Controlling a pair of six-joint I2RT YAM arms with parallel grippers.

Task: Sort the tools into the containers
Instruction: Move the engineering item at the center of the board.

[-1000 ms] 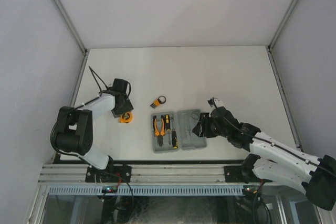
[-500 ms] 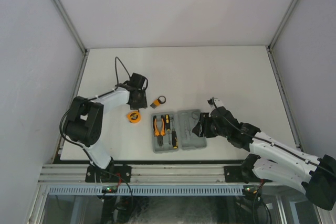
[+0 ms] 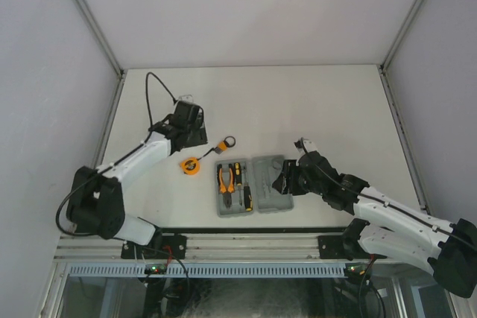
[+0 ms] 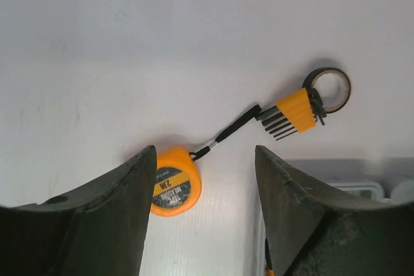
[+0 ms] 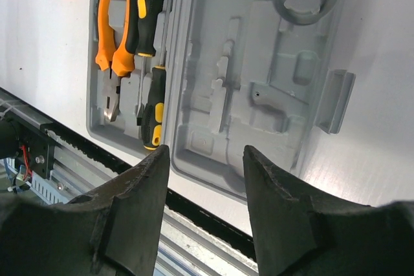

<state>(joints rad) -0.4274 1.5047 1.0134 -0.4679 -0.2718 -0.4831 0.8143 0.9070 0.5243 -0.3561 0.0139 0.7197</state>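
Observation:
The grey tool case point(image 3: 270, 184) lies open near the front edge. Its left half holds orange-handled pliers point(image 5: 108, 37) and two yellow-and-black screwdrivers point(image 5: 147, 11) point(image 5: 154, 111). The right half point(image 5: 259, 88) shows only bare moulded recesses. A round orange tape measure point(image 4: 174, 189) lies on the table left of the case, its black cord pointing at the orange hex-key set with ring point(image 4: 296, 111). My left gripper point(image 4: 205, 153) hangs open above the table, the tape measure by its left finger. My right gripper point(image 5: 206, 150) is open over the case's right half, holding nothing.
White walls enclose the white table point(image 3: 298, 102) at the back and both sides. A metal rail point(image 3: 238, 247) runs along the near edge just below the case. The left arm's black cable point(image 3: 153, 91) loops above the table.
The tape measure has slid a little right toward the case and now lies free. My left gripper has drawn back from it toward the rear. The right arm has not moved.

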